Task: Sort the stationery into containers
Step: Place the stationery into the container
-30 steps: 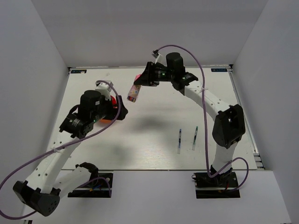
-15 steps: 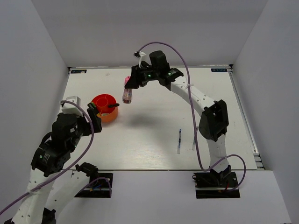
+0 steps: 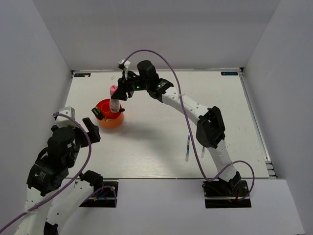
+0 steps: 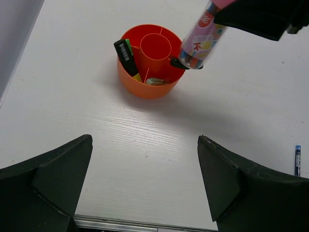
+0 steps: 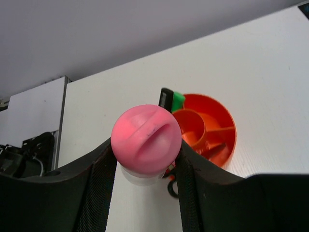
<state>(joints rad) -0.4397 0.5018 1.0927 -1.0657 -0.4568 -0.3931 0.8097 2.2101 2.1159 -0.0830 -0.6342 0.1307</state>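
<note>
Right claw point(image 3: 118, 94) grips the glue stick point(image 4: 200, 38) just below its pink cap. The tube is tilted over the cup point(image 4: 145, 89) and not touching it. The cup stands on the left half of the table point(image 3: 161, 112), with a highlighter point(image 4: 126, 50) upright in its left compartment. Left claw point(image 4: 145, 159) is spread wide and empty, near the cup but apart from it. A pen point(image 3: 188, 146) lies well to the right, with bare table between it and the cup.

Three cameras, one shared spot.
The top camera looks down from high behind the arm bases on the whole table point(image 3: 161, 98), from far, with the cup point(image 3: 109, 122) at 9 o'clock. The left wrist camera faces forward and down from middle distance, cup at 12 o'clock. The right wrist camera sits very near the glue stick point(image 5: 146, 139), cup at 3 o'clock. All three share cup and glue stick.
</note>
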